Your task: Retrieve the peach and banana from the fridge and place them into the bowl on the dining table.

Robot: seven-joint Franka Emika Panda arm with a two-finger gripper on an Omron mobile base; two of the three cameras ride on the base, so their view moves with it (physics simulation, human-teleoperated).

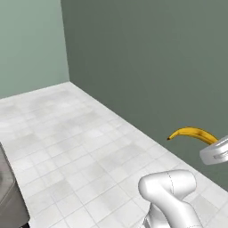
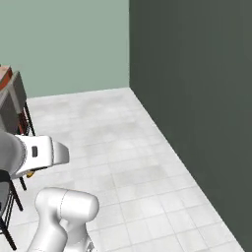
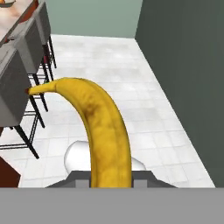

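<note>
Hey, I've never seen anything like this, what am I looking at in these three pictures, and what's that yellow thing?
It is a computer-rendered kitchen with a white robot arm on a rolling base. Two pictures come from cameras on the base, behind the arm to its left and right, looking over a tiled floor toward green walls. The third comes from a camera on the hand. The yellow thing is a banana, held in the shut claw. Grey chairs stand along a marbled table at that picture's left edge.
</note>
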